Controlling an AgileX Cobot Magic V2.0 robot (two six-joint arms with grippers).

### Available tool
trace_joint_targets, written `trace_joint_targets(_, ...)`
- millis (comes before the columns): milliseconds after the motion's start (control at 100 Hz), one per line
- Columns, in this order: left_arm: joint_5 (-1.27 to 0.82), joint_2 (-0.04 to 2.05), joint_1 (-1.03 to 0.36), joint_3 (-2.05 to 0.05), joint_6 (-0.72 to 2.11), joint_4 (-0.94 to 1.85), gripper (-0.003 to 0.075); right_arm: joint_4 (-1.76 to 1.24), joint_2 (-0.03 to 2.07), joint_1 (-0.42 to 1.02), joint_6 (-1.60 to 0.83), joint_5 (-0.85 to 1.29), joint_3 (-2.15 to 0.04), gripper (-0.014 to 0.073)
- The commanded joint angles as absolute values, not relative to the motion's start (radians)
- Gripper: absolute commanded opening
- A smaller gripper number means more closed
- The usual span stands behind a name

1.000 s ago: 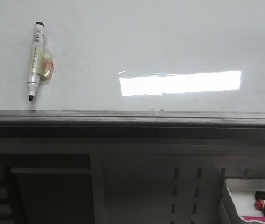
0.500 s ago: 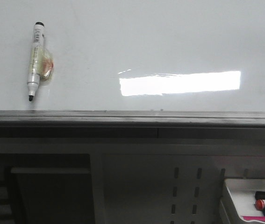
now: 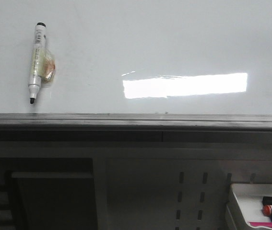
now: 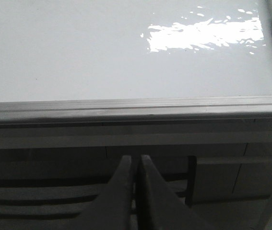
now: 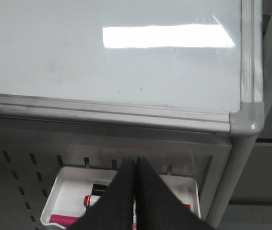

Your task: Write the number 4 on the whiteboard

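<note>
The whiteboard (image 3: 174, 43) stands upright above its grey bottom rail (image 3: 136, 120), its glossy face bare of any written stroke, with a bright rectangular light reflection (image 3: 184, 85) low on the right and a black-tipped marker (image 3: 36, 62) stuck tip-down near the left edge. Below the rail, the left gripper (image 4: 136, 165) has its fingers pressed together on nothing. The right gripper (image 5: 136, 165) is likewise closed and empty, over a white tray (image 5: 68, 191) of markers on the grey perforated panel (image 3: 188, 191).

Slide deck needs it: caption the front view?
Blank whiteboard with a black-tipped marker stuck at upper left; tray of markers below right.
</note>
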State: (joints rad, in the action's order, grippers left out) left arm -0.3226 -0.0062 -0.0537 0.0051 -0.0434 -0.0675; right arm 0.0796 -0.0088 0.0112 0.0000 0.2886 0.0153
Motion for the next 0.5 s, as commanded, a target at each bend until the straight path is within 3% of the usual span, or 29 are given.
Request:
trace_joint_targets(0,-0.221,-0.032,-0.052,0.037,-0.042,-0.072,-0.0020,0.092,-0.024,0.005,0.000,0.173,0.035,-0.0064)
trace_joint_targets(490,-0.097,-0.030,-0.052,0.037,-0.042,-0.074,-0.0020,0.118,-0.024,0.004,0.000,-0.008,0.035,-0.0064)
